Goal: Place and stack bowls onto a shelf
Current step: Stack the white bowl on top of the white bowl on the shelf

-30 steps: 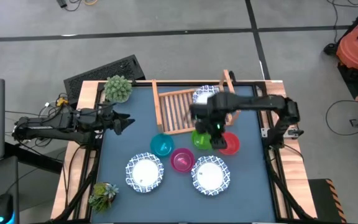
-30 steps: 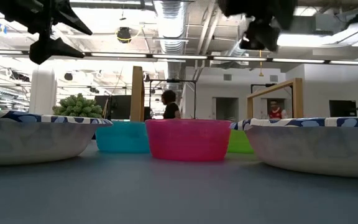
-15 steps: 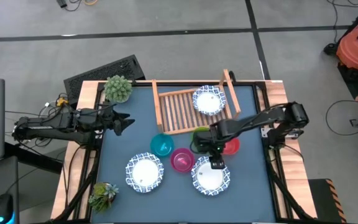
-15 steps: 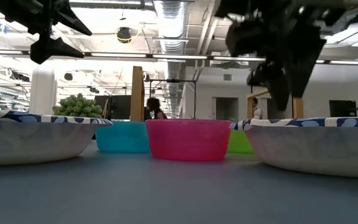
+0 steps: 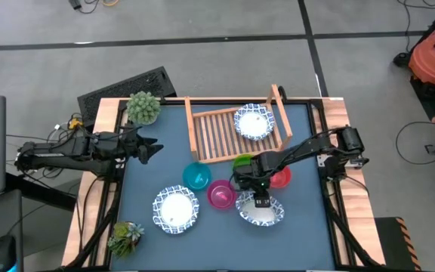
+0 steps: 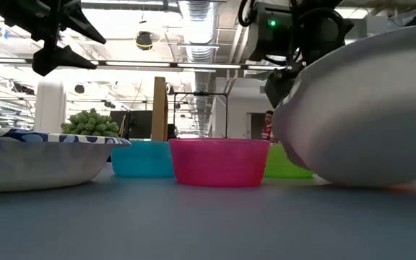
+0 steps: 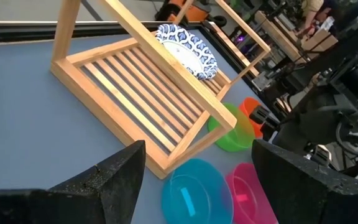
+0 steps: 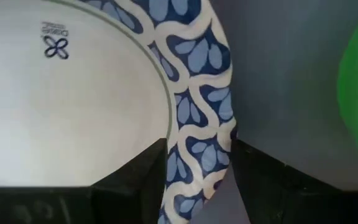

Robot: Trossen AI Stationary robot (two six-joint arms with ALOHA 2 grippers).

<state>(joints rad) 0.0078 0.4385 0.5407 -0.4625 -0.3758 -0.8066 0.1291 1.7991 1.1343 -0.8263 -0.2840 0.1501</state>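
Note:
My right gripper (image 5: 257, 199) is open at a white bowl with a blue patterned rim (image 5: 261, 211) at the table's near right. A second white bowl (image 5: 176, 209) sits flat at the near left. A third white bowl (image 5: 254, 122) rests on the slats of the wooden shelf (image 5: 217, 134) at the far side. The teal (image 5: 196, 176), magenta (image 5: 221, 193), green (image 5: 240, 161) and red (image 5: 281, 178) bowls stand on the table between shelf and white bowls. My left gripper (image 5: 157, 147) is open and empty, raised at the table's left edge. My right gripper straddles the white bowl's patterned rim (image 8: 197, 149) on its far side, one finger (image 8: 129, 177) inside the bowl and one (image 8: 272, 183) outside. The fingers come from above, slanting toward the near edge. The bowl is tilted, its near rim raised and its underside (image 6: 360, 123) facing the near edge.
A round potted plant (image 5: 143, 107) stands at the far left corner, and a smaller plant (image 5: 125, 236) at the near left corner. A black textured mat lies beyond the far edge. A person (image 6: 268, 126) shows far off in the room.
My right gripper has gone from above the green and red bowls toward the near edge and down to the near-right white bowl, and now straddles its far rim. That bowl has tipped up: its near rim has risen and its underside now faces the near edge.

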